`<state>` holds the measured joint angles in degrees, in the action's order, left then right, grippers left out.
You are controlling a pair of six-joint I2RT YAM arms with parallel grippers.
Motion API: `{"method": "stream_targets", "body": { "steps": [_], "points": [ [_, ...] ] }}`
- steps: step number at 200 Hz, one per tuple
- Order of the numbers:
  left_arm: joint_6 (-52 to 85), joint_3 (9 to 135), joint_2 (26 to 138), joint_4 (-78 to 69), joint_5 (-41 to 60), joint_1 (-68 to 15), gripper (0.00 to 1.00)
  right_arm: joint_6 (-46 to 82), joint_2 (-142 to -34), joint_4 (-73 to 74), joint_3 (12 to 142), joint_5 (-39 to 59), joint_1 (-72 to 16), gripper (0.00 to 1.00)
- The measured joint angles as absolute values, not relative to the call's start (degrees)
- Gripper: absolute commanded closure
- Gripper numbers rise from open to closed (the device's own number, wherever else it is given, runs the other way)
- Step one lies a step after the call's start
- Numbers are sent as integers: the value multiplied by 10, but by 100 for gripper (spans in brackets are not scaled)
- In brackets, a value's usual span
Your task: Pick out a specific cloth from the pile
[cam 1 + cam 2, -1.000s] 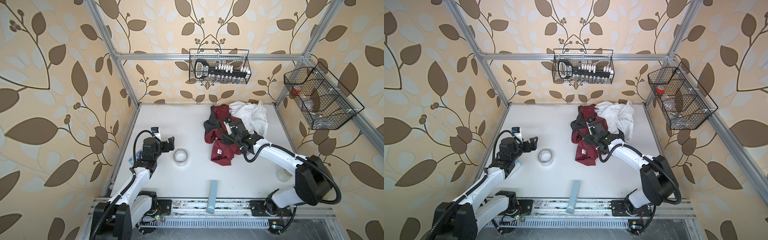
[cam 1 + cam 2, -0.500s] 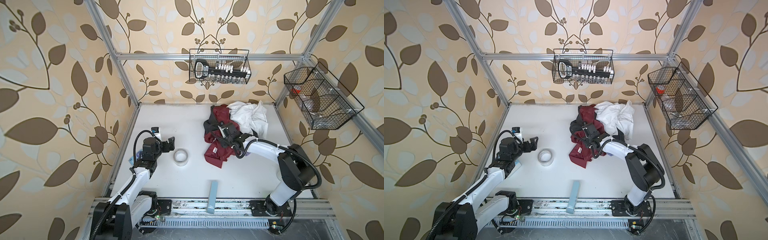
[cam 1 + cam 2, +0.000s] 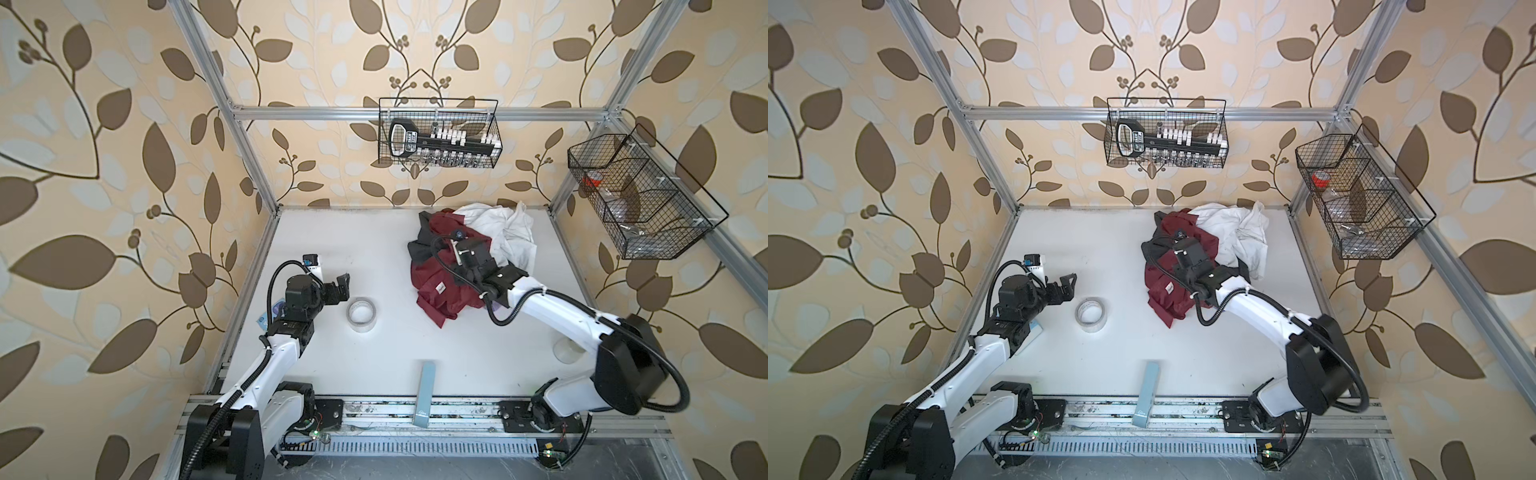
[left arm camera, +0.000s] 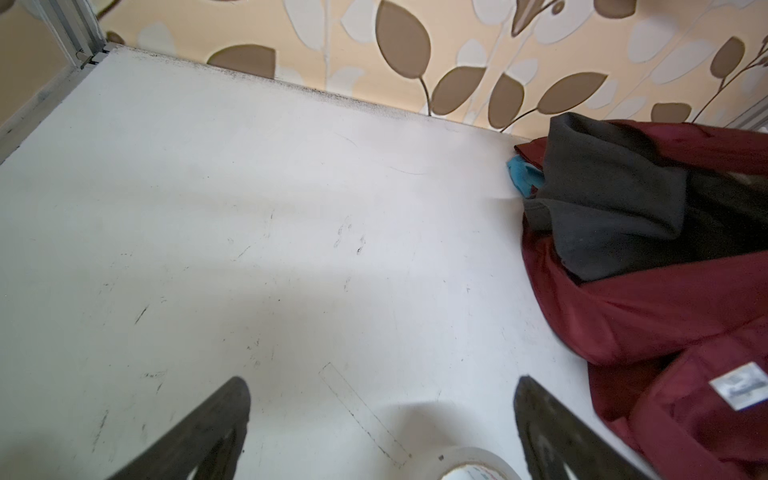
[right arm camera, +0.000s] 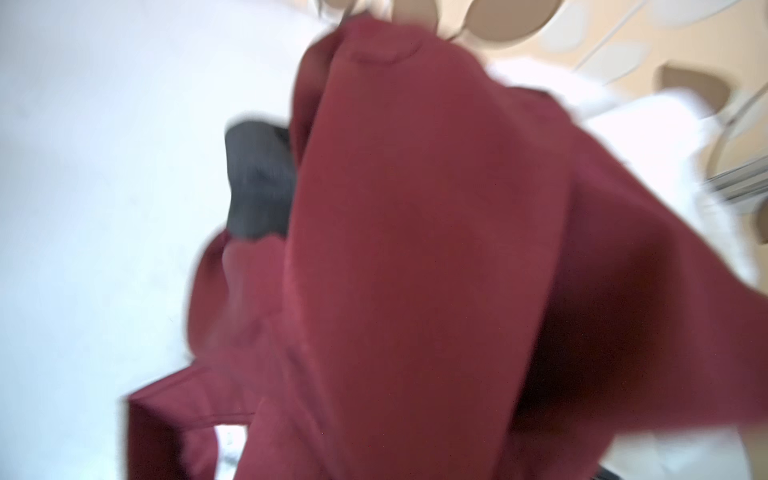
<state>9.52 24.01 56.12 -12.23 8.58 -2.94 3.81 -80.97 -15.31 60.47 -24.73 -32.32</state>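
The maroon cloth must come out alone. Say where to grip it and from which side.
Pinch the cloth from above at its near flap, by the white label. That part lies on bare table, clear of the grey garment draped over its far part and the white garment beyond.

Two slim robot arms, left arm (image 3: 268, 363) and right arm (image 3: 555, 309), with white link shells and bulky black joint housings. A looped black cable (image 3: 500, 323) runs beside each wrist. The left gripper (image 4: 382, 384) has dark, tapered fingers (image 4: 216, 428).
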Motion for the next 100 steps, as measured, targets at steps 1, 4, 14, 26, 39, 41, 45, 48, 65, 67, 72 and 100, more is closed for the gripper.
{"method": "stream_targets", "body": {
  "steps": [1, 4, 14, 26, 39, 41, 45, 48, 65, 67, 72, 100],
  "points": [
    [95, 240, 561, -122, 86, -30, 1, 38, -807, -153, 605, -248, -323, 100],
    [95, 240, 561, -122, 86, -30, 1, 38, -798, -154, 605, -252, -323, 100],
    [95, 240, 561, -122, 86, -30, 1, 34, -775, -159, 610, -263, -321, 100],
    [95, 240, 561, -122, 86, -30, 1, 28, -759, -168, 623, -277, -321, 100],
    [95, 240, 561, -122, 86, -30, 1, 19, -753, -175, 641, -290, -319, 100],
    [95, 240, 561, -122, 86, -30, 1, 18, -752, -177, 644, -292, -319, 100],
    [95, 240, 561, -122, 86, -30, 1, 14, -752, -179, 651, -294, -319, 100],
    [95, 240, 560, -122, 86, -30, 1, 12, -752, -182, 657, -296, -318, 100],
    [95, 240, 559, -122, 86, -30, 1, -1, -752, -192, 690, -303, -317, 100],
    [95, 240, 559, -122, 86, -30, 1, -2, -752, -193, 695, -304, -317, 100],
    [95, 240, 559, -122, 86, -30, 1, -6, -752, -197, 707, -305, -317, 100],
    [96, 240, 559, -123, 86, -30, 1, -36, -754, -210, 778, -313, -314, 100]
  ]
}}
